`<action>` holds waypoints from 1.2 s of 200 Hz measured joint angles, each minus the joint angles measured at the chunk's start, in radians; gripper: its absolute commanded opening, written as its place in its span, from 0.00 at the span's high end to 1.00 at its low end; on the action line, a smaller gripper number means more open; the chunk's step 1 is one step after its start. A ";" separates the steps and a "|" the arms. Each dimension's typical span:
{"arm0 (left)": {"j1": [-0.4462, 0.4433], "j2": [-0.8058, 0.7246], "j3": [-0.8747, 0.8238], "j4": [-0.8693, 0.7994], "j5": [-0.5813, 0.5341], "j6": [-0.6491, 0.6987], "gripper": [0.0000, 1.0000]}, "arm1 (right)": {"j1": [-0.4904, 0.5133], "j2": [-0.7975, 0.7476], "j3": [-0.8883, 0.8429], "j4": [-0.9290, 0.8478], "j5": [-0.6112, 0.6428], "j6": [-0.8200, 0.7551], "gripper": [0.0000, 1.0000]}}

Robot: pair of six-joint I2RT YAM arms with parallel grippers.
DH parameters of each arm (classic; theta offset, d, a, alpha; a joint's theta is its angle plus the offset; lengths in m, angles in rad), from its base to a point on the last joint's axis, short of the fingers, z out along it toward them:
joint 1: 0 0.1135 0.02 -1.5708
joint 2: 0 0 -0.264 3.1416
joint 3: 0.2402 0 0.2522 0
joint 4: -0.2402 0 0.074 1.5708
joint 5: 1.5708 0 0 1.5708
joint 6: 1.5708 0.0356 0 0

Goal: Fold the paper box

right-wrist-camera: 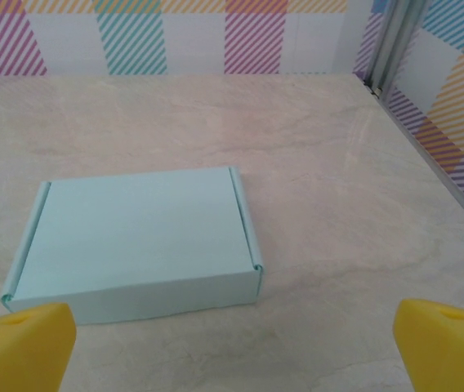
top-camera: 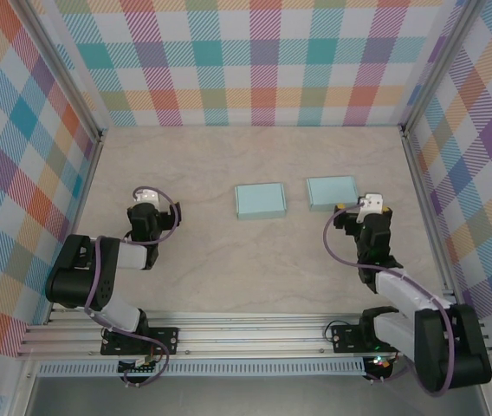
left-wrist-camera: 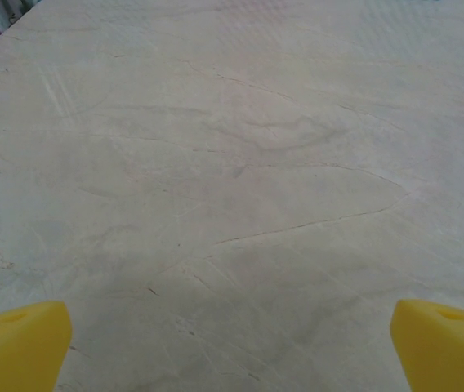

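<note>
With right box (right-wrist-camera: pixel 134 241) lying flat just ahead of the released, empty right gripper (right-wrist-camera: pixel 232 351) and left box (top-camera: pixel 260 201) well apart from the released left gripper (left-wrist-camera: pixel 232 351), the nearer box should be approached low and squarely, its front edge taken first

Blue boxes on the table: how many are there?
2. The middle box lies near the centre of the table; the right box sits beside it, apart, further right. Nothing seems to hide more.

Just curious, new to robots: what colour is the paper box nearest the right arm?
Pale mint blue, unpatterned. The paper box shows best in the right wrist view.
</note>
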 measured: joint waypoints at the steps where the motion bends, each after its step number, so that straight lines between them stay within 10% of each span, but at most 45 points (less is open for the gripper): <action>1: 0.000 0.000 0.000 0.000 0.000 0.000 0.00 | 0.000 0.003 0.000 0.003 -0.002 0.000 0.00; 115: 0.000 0.000 0.000 -0.011 0.016 -0.011 0.00 | -0.073 0.444 0.021 0.357 -0.221 -0.013 0.00; 240: 0.000 0.000 0.000 -0.011 0.016 -0.011 0.00 | -0.130 0.453 0.142 0.250 -0.262 0.025 0.00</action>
